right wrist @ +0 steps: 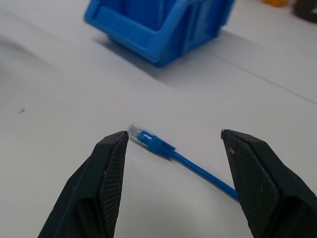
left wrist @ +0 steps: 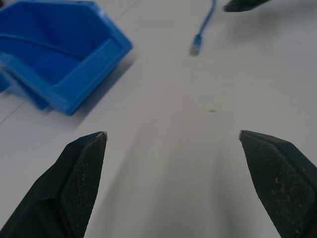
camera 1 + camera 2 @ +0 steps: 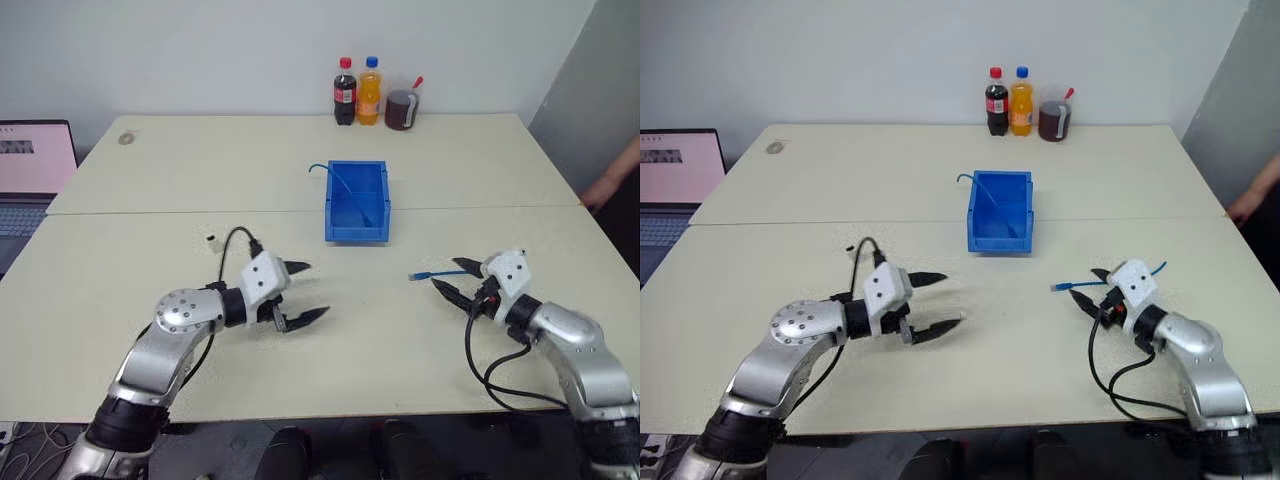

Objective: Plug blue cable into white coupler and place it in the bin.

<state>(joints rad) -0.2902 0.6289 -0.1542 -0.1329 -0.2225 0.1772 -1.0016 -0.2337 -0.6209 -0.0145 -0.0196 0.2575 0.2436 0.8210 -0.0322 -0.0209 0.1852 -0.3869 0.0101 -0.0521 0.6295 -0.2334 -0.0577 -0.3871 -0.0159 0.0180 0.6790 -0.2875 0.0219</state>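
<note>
An office: pale tables [image 3: 300, 150], a laptop [image 3: 30, 170], bare white wall [image 3: 250, 50].

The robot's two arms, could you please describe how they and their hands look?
Both arms have rounded silver-grey metal shells with black joint sections. A black cable loops loose along each forearm. Each wrist carries a boxy white housing. The left hand and right hand each end in two pointed black fingers whose inner faces are finely textured.
</note>
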